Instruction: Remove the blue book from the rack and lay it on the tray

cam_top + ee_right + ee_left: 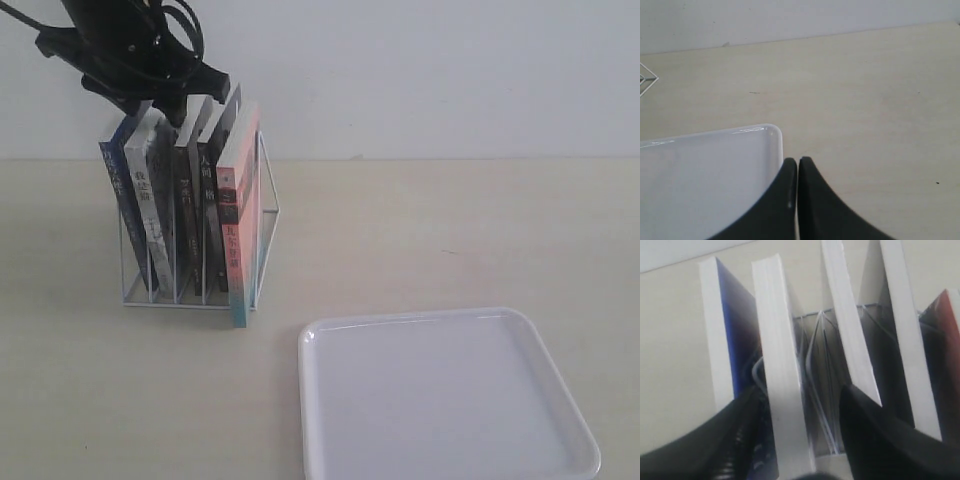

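Your left gripper [801, 395] hangs over the rack [272, 185] with its jaws wide apart, gripping nothing. The blue book [114, 190] stands upright at the rack's left end. Your right gripper [798, 165] is pressed closed and empty above a corner of the tray [450, 400].

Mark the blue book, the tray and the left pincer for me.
blue book [113, 200]: exterior view, on its dark blue spine.
tray [440, 400]: exterior view, on its bare floor.
left pincer [800, 390]: left wrist view, midway between its two fingertips.
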Available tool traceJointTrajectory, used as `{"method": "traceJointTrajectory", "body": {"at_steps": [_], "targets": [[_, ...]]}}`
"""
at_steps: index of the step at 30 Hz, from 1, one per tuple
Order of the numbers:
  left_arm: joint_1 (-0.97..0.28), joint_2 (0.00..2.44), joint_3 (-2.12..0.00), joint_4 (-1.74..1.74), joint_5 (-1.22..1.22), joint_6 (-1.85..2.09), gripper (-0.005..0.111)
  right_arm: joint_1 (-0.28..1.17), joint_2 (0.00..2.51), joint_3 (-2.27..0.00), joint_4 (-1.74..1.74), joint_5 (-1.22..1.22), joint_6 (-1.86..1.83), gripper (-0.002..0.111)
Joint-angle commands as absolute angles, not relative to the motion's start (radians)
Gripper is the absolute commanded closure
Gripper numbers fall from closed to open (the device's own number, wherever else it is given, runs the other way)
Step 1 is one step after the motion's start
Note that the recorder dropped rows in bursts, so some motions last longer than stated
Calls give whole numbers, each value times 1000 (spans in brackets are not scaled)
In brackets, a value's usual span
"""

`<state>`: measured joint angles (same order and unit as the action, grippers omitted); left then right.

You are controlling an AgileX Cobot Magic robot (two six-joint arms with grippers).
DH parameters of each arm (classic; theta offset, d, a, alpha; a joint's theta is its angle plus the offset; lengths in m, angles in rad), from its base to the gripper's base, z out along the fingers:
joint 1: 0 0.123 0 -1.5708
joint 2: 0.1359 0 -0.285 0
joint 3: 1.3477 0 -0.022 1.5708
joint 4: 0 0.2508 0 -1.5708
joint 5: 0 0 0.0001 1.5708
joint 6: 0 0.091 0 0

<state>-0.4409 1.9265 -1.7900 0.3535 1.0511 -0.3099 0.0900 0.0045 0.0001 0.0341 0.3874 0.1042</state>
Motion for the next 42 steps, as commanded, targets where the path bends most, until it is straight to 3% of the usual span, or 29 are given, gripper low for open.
{"method": "traceJointTrajectory", "body": {"at_steps": [1,9,16,28,34,42], "targets": [[-435,1943,-1799,348,1038,-308,58,90,0,0,31,380,95,108],[-397,1955,-1799,316,1036,-316,60,90,0,0,31,380,95,108],[-391,1955,-1799,266,1008,-291,82,90,0,0,31,380,95,108],[-389,1963,-1799,233,994,-291,88,90,0,0,31,380,95,108],[-389,1959,-1799,233,994,-293,102,90,0,0,31,380,95,108],[-389,1893,-1944,233,1114,-282,102,90,0,0,31,380,95,108]]}}
